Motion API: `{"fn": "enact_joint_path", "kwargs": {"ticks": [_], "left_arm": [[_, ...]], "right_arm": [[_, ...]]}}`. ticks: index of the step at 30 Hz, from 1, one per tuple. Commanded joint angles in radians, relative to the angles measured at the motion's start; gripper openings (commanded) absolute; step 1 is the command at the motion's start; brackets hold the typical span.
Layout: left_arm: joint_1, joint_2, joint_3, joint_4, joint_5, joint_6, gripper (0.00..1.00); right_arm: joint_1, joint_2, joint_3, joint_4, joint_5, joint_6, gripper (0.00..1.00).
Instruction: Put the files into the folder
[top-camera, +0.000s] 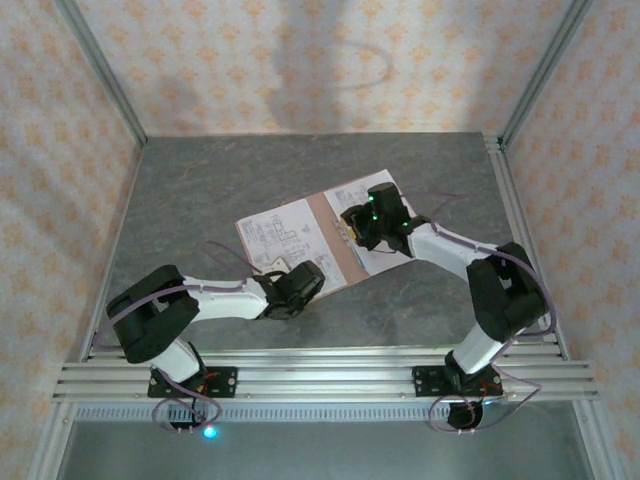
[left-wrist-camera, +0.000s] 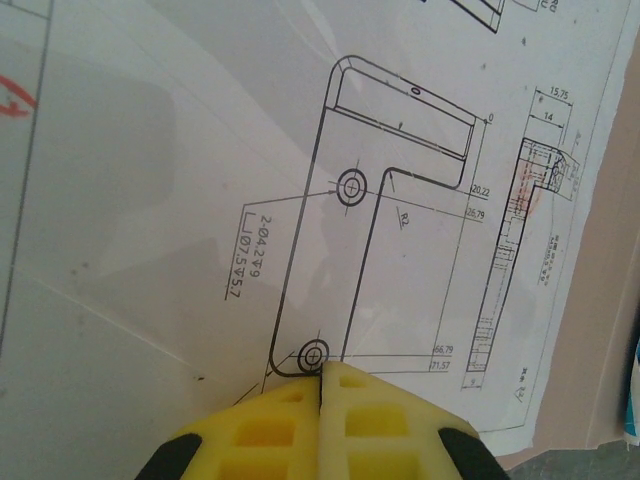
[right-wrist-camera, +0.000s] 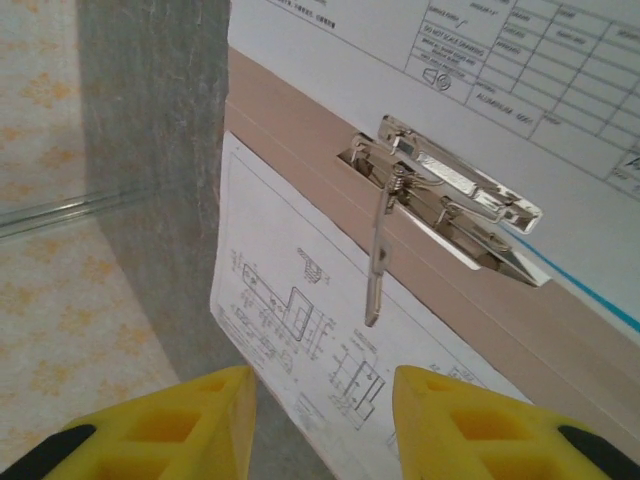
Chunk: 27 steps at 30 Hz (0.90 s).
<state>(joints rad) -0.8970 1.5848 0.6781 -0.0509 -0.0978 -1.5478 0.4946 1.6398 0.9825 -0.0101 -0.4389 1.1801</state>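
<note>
Lying on the open folder (top-camera: 338, 250) at the middle of the table (top-camera: 200, 190), the files (top-camera: 280, 232) are apparently awaiting clamping; left gripper (left-wrist-camera: 322, 385), jaws shut, is pressing a sheet, right gripper (right-wrist-camera: 322, 400), jaws parted and empty, is hovering by the fastener (right-wrist-camera: 455, 200).

Likely a robot lab cell, aluminium rail frame (top-camera: 320, 375), patterned backdrop walls (top-camera: 300, 60), grey tabletop (top-camera: 200, 200)

Bare grey desk (top-camera: 200, 190) lies open behind and to the left of the spread folder (top-camera: 333, 232), hemmed in only by patterned walls (top-camera: 300, 60) and metal frame posts (top-camera: 100, 65). At the folder's spine a raised metal clip (right-wrist-camera: 450, 195) with a projecting lever stands just ahead of the right end effector (right-wrist-camera: 320, 385), its fingers parted above the files (right-wrist-camera: 300, 310). The left end effector (left-wrist-camera: 322, 375), fingers pressed together, sits low over the sheets and crowds the near-left approach.
</note>
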Motion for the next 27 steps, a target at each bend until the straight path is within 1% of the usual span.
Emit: {"fn": "enact_joint_path", "kwargs": {"ticks": [1, 7, 14, 27], "left_arm": [[-0.01, 0.046, -0.027, -0.095, 0.004, -0.016, 0.0], [-0.01, 0.052, -0.021, -0.093, 0.004, -0.014, 0.0], [-0.009, 0.053, -0.021, -0.095, 0.002, -0.014, 0.0], [-0.01, 0.048, -0.016, -0.102, -0.004, -0.013, 0.0]], "right_arm": [[0.001, 0.034, -0.003, 0.037, -0.016, 0.03, 0.4], [0.001, 0.04, -0.019, 0.03, -0.01, 0.039, 0.37], [0.003, 0.056, -0.009, 0.043, -0.011, 0.052, 0.28], [0.003, 0.085, 0.005, 0.061, -0.009, 0.065, 0.18]]}}
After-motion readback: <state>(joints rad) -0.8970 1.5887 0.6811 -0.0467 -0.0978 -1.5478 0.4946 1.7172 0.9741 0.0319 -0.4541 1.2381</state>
